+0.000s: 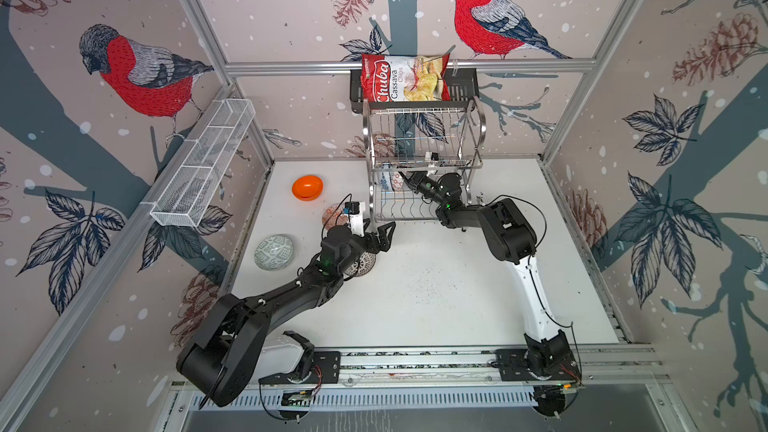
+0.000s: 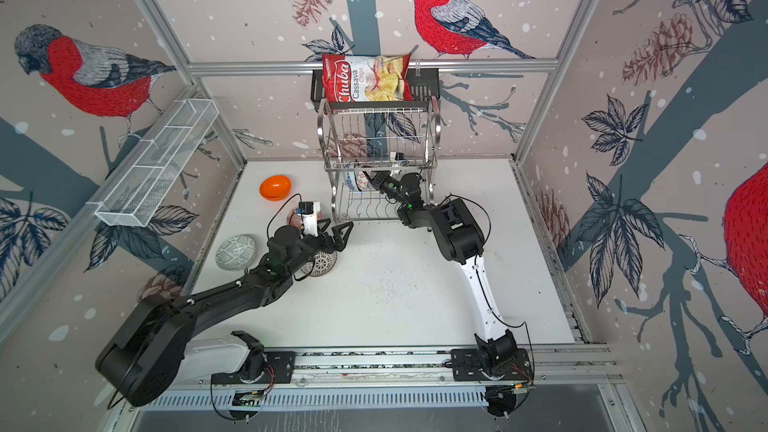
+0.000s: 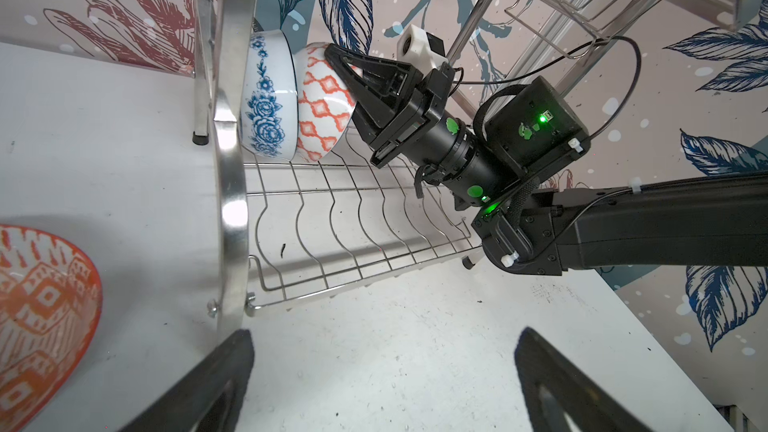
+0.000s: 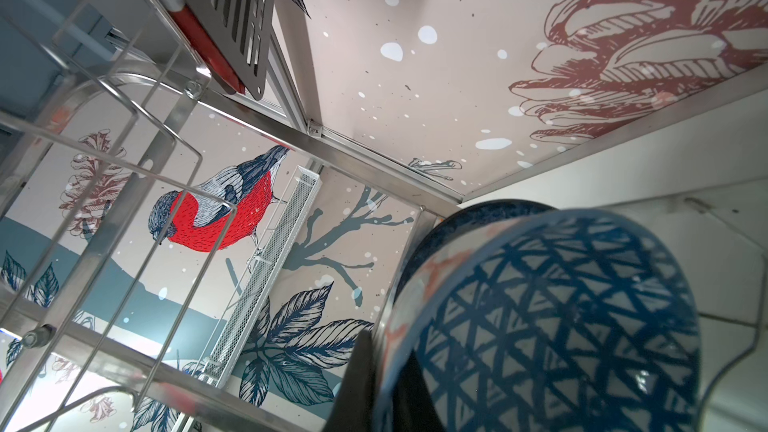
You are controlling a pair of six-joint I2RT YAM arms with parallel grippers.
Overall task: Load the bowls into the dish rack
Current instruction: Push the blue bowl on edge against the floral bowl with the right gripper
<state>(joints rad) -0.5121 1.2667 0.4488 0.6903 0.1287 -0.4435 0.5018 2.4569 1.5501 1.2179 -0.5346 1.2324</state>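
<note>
Your right gripper point(image 3: 338, 62) clamps the rim of the orange-lattice, blue-triangled bowl point(image 3: 322, 110). It stands the bowl on edge against the blue-floral white bowl point(image 3: 266, 101), likely for slotting, low in the steel-wire dish rack point(image 1: 482, 130), upper centre of both top views. Your left gripper point(image 1: 380, 228) hangs open.

Black jointed arms point(image 1: 291, 297), white link covers point(image 1: 528, 284), green status lights point(image 3: 542, 118), looping black cables point(image 1: 540, 218), triangular-fingered left hand point(image 1: 381, 225)
</note>
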